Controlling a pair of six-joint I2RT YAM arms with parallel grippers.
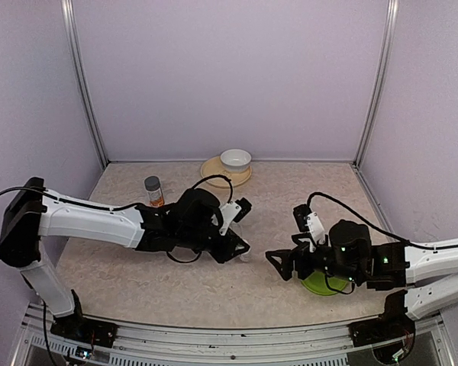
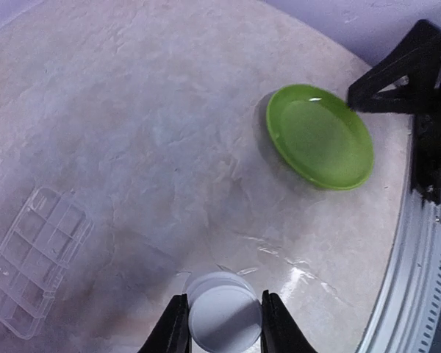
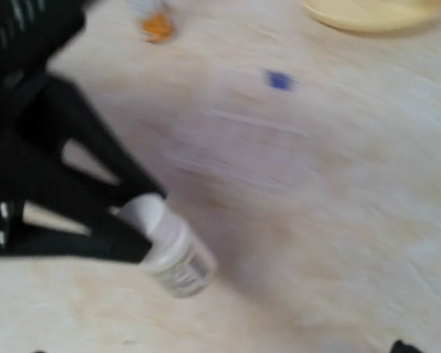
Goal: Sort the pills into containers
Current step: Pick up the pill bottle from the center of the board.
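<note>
Left gripper is clamped on a small white bottle; I see its round, smooth cap pinched between the two black fingers, with the body hidden below the cap. The clear pill box lies flat on the mottled stone-look table off to that gripper's left, well apart, its ribbed compartments almost see-through. I can't make out any pills in it. Ahead and to the right sits a glossy green round plate. The right gripper hangs just beside that plate with its jaws spread wide. My right wrist view is smeared by blur: only the bottle's labelled side and dark finger shapes read clearly.
</note>
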